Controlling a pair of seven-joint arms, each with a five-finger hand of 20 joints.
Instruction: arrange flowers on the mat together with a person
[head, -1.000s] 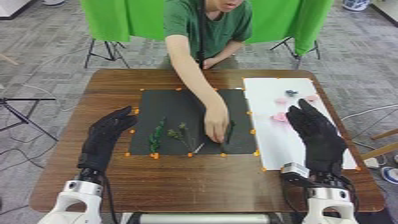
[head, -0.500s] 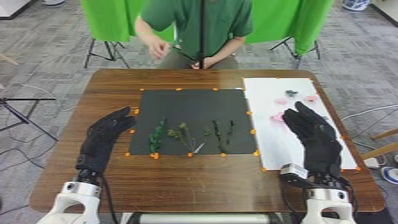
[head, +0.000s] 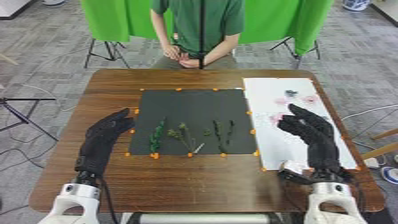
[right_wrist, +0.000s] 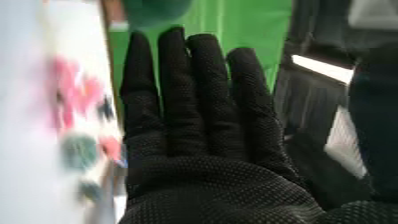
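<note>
Head view: A slender, leafy green stem (head: 157, 137) lies at eight o'clock on the black rectangular mat (head: 178, 110), its tip pointing just past twelve, between the black-gloved, straight-fingered left hand (head: 108, 127) and right hand (head: 311, 131). Right wrist view: The right hand (right_wrist: 213, 185) extends straight, slightly parted fingers near blurred pink flowers (right_wrist: 89, 92).

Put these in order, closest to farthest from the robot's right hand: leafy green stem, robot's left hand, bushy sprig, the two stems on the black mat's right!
Head view, from the right hand:
1. Two stems: right part of the black mat
2. Bushy sprig: near the middle
3. Leafy green stem: left part
4. Left hand: left of the mat
</note>
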